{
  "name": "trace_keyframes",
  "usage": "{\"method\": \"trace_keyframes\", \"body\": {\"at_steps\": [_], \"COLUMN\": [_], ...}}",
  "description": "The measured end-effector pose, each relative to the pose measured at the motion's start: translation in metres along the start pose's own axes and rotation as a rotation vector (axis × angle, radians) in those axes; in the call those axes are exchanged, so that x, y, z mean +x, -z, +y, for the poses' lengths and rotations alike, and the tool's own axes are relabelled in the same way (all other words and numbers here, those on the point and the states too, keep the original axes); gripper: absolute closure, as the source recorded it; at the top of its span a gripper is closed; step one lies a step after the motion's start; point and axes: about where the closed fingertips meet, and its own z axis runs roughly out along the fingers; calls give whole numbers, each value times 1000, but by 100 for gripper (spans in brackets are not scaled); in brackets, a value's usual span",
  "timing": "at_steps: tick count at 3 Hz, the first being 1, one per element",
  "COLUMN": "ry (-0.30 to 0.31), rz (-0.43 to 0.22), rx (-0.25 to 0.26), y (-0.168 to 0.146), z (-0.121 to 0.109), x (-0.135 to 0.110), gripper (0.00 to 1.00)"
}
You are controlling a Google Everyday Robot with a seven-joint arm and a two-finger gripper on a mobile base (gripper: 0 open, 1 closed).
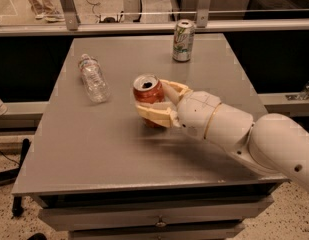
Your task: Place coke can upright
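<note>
The red coke can (pixel 148 95) stands upright near the middle of the grey table (pixel 94 149), its silver top open to the camera. My gripper (pixel 155 102) reaches in from the right on a white arm and is shut on the can, with one tan finger (pixel 174 89) behind it and the other across its front. The can's base is at or just above the tabletop; I cannot tell if it touches.
A silver-green soda can (pixel 183 40) stands upright at the table's far edge. A clear plastic water bottle (pixel 93 78) lies on its side at the left. A railing runs behind the table. Drawers sit under the front edge.
</note>
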Motion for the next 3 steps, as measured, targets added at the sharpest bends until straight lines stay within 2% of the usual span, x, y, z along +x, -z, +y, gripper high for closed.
{"method": "trace_keyframes", "body": {"at_steps": [1, 3], "ry": [-23, -35], "rz": [14, 27], "rx": [9, 30], "y": [0, 9], "z": [-1, -3], "x": [12, 21], "gripper": [80, 35]}}
